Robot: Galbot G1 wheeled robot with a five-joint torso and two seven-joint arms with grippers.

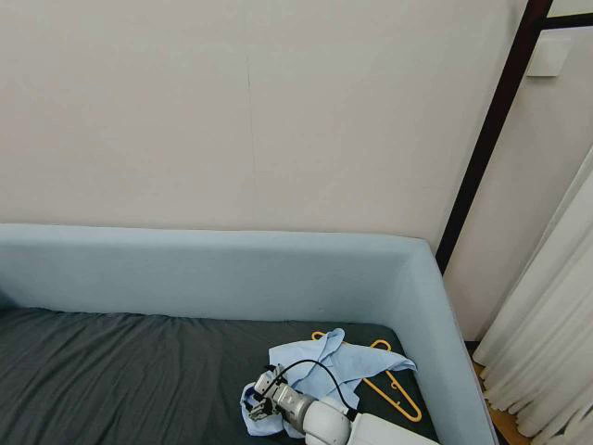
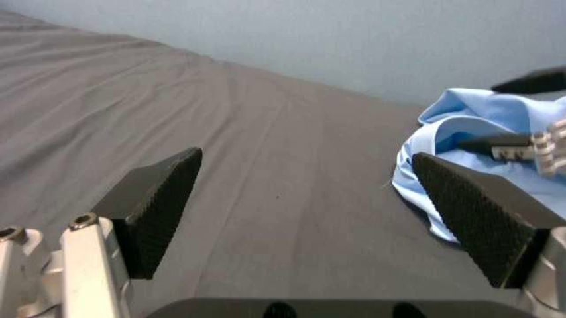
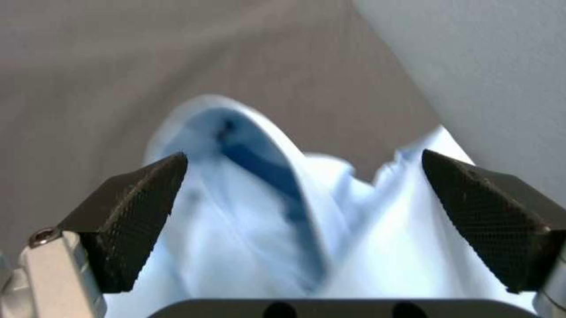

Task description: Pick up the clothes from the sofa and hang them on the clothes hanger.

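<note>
Black ridged pads (image 3: 132,218) of the right claw (image 3: 303,159) stand spread wide, with nothing pinched between them. Straight below that gap lies the pale blue shirt (image 3: 265,265), one fold standing up as a ridge with a darker blue lining showing inside it. In the head view the right claw (image 1: 262,397) sits at the lower middle of the frame, over the near, left lobe of the shirt (image 1: 347,362). I cannot tell whether the tips already touch the cloth.

The shirt is crumpled on the dark grey seat (image 1: 111,371) at the right end of the sofa (image 1: 232,273), close to the corner where the light blue back meets the side arm. An orange hanger (image 1: 394,389) lies partly under it, its hook and one shoulder poking out on the right side.

The left claw (image 2: 307,159) is also spread and holds nothing. It hovers over bare seat beside the shirt (image 2: 442,132).

The main risk, as I judge it, is a shallow bite. If the right claw closes on the top of that ridge alone, it may catch a single thin layer and the shirt could slide out on the lift. Going too deep could pinch the seat cover along with the cloth. Since the shirt overlaps the hanger, a lift may also drag or snag the hanger and leave the two tangled.
</note>
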